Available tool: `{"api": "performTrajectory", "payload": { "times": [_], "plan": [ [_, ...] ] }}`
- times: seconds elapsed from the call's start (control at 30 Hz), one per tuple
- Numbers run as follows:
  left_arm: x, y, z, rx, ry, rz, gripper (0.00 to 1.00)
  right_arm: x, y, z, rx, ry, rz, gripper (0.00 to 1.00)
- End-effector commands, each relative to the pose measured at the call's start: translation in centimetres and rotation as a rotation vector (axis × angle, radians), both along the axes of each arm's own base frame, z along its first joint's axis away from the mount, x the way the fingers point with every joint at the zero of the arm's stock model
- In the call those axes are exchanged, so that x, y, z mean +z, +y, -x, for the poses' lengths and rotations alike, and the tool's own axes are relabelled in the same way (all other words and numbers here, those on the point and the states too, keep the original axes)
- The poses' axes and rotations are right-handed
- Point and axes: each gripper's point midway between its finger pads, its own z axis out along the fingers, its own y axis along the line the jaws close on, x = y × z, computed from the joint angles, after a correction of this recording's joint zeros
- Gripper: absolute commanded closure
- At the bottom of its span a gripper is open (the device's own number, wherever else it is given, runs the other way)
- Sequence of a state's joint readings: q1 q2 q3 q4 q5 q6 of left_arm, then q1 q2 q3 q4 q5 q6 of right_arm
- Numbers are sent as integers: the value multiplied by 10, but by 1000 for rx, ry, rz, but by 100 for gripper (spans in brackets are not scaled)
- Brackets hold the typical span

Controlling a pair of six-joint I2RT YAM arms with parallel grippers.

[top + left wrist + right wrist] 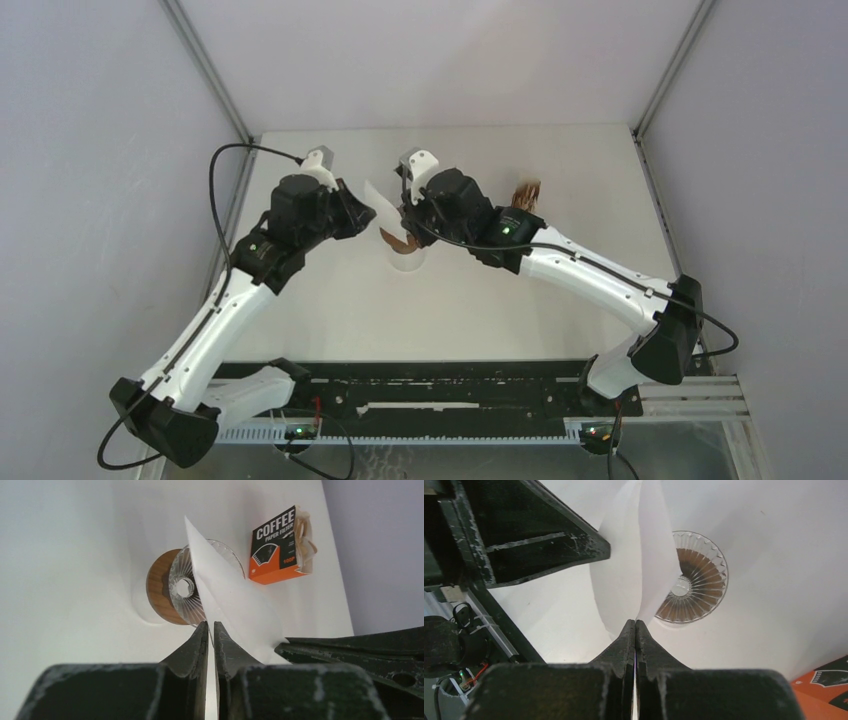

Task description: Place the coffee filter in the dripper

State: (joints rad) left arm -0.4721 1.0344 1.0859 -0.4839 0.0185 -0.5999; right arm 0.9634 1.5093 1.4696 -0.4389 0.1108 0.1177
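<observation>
We see both arms meeting over the middle of the white table (330, 300), each pinching the same coffee filter (232, 602). The left gripper (210, 630) has its jaws drawn nearly together, with only the thin sheet's edge between them. The right gripper (635, 627) is likewise closed on the paper, and no gap shows between its fingers (621, 647) apart from the sheet itself. The filter is up in the air between the two grippers. From the right wrist we see it as two white layers spreading apart above the pinch, so it appears partly opened rather than flat. It hangs just above and beside the dripper (696, 585) and is not seated in it. In both wrist views the paper hides part of the dripper's rim. We see the dripper as a clear ribbed funnel with a brown ring around it and a small central hole, standing upright on the table below the grippers. An orange and black box (277, 547) printed "COFFEE PAPER FILTER" stands farther back toward the right, apart from the dripper, with brown-edged papers sticking out of its top.
</observation>
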Motion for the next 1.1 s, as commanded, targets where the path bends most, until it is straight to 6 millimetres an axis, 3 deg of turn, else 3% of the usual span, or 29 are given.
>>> {"api": "performTrajectory", "payload": {
  "times": [0.0,0.3,0.4,0.73,1.07],
  "plan": [
    [18,6,-4,-2,-33,-75,90,24,-4,-11,-51,-16,-52,100],
    [17,3,-7,-25,-2,-107,100,16,-3,-23,-100,-18,-19,100],
    [20,-11,-2,-63,-3,-99,100,14,0,-29,-123,-24,-7,100],
    [28,-17,1,-77,-15,-76,100,2,-1,-44,-176,-41,53,83],
    [25,-9,-3,-34,-19,-116,100,4,-18,-51,-232,-60,91,77]
  ]
}}
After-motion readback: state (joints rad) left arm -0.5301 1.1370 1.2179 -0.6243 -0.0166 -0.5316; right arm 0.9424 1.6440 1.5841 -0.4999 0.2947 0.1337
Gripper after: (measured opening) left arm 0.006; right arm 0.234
